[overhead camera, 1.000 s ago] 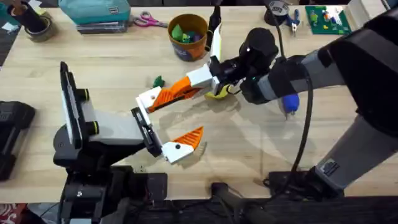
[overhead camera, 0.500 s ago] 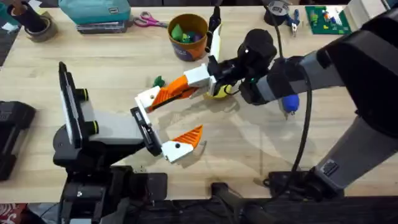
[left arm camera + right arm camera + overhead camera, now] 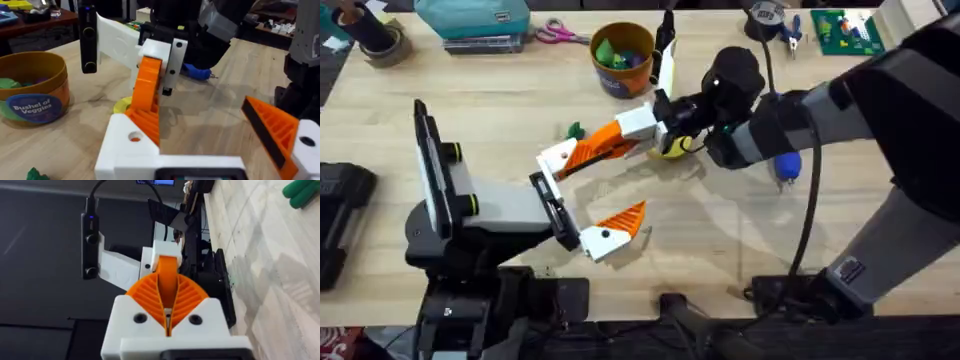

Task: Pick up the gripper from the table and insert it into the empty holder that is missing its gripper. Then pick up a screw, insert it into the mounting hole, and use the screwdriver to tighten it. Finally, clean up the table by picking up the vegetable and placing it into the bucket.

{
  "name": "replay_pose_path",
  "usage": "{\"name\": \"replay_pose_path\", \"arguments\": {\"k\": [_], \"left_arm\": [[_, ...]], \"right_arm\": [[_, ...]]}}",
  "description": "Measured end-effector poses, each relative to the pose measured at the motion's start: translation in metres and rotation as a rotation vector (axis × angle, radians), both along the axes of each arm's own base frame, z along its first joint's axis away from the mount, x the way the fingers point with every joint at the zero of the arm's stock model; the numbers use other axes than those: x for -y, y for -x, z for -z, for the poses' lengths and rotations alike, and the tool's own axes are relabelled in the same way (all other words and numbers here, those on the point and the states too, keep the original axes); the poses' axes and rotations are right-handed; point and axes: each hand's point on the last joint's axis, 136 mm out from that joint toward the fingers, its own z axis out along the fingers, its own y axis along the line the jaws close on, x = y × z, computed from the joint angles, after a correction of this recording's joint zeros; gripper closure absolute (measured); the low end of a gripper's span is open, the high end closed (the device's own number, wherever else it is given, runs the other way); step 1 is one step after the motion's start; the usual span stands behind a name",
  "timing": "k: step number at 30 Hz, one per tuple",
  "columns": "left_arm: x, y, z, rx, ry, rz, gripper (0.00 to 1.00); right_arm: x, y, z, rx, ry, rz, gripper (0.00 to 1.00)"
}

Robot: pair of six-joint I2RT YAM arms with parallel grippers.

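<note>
Wooden table [image 3: 470, 110] carrying the work; the right arm reaches from the near right corner toward the table's middle, the left arm rises from the near left edge. Left gripper [image 3: 605, 190], fingers spread wide: one white mount tipped orange lies toward the near edge, the other toward the middle. Right gripper [image 3: 630, 135], fingers closed, its two ribbed orange pads [image 3: 167, 297] pressed on each other, the gripper [image 3: 147, 82] standing against the left arm's farther white holder [image 3: 125, 152]. Bucket [image 3: 620, 58], brown with a yellow rim, near the far edge at centre, holding green and blue toys. Screwdriver [image 3: 787, 165], blue, partly hidden beneath the right arm. Vegetable [image 3: 574, 130], dark green, on the table between bucket and holder.
</note>
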Motion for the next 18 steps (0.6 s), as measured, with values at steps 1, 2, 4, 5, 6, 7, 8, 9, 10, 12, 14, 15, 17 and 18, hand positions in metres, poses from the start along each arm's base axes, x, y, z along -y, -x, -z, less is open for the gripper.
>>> {"name": "replay_pose_path", "arguments": {"k": [1, 2, 4, 5, 6, 7, 8, 9, 10, 12, 14, 15, 17, 18], "left_arm": [[0.0, 0.0, 0.0, 0.0, 0.0, 0.0, 0.015], [0.0, 0.0, 0.0, 0.0, 0.0, 0.0, 0.015], [0.0005, 0.0009, -0.0001, 0.0, 0.0, 0.006, 0.015], [0.0007, 0.0012, 0.0, 0.0, 0.0, 0.008, 0.016], [0.0007, 0.0012, 0.0, -0.001, 0.001, 0.008, 0.015], [0.0007, 0.0012, 0.0001, -0.001, 0.001, 0.008, 0.015], [0.0007, 0.0012, 0.0001, -0.001, 0.001, 0.008, 0.015], [0.0007, 0.0013, 0.0, 0.0, 0.001, 0.008, 0.015], [0.0007, 0.0012, 0.0001, -0.001, 0.001, 0.008, 0.015], [0.0007, 0.0012, 0.0, 0.0, 0.001, 0.008, 0.016], [0.0007, 0.0012, 0.0, 0.0, 0.001, 0.008, 0.016], [0.0007, 0.0012, 0.0, 0.0, 0.001, 0.008, 0.015], [0.0007, 0.0013, 0.0, 0.0, 0.001, 0.008, 0.016], [0.0007, 0.0012, 0.0, 0.0, 0.001, 0.008, 0.016]], "right_arm": [[0.0, 0.0, 0.0, 0.0, 0.0, 0.0, 0.99], [0.0, 0.0001, 0.0, -0.001, 0.001, 0.0, 0.98], [-0.0007, 0.0005, 0.0004, -0.007, 0.003, -0.001, 0.714], [-0.0014, 0.0012, 0.0003, -0.006, 0.003, -0.002, 0.558], [-0.0022, 0.0023, 0.0003, -0.006, 0.002, -0.005, 0.4], [-0.0026, 0.0029, 0.0003, -0.006, 0.003, -0.007, 0.25], [-0.0029, 0.0033, 0.0004, -0.007, 0.003, -0.008, 0.097], [-0.0033, 0.004, 0.0003, -0.004, 0.002, -0.01, 0.03], [-0.0034, 0.0042, 0.0003, -0.003, 0.001, -0.01, 0.014], [-0.0035, 0.0043, 0.0004, -0.005, 0.002, -0.011, 0.008], [-0.003, 0.0036, 0.0004, -0.004, 0.002, -0.009, 0.006], [-0.0024, 0.0028, 0.0004, -0.004, 0.002, -0.007, 0.007], [0.0, 0.0003, 0.0005, -0.004, 0.002, -0.001, 0.007], [0.0021, -0.0023, 0.0003, -0.003, 0.002, 0.006, 0.007]]}}
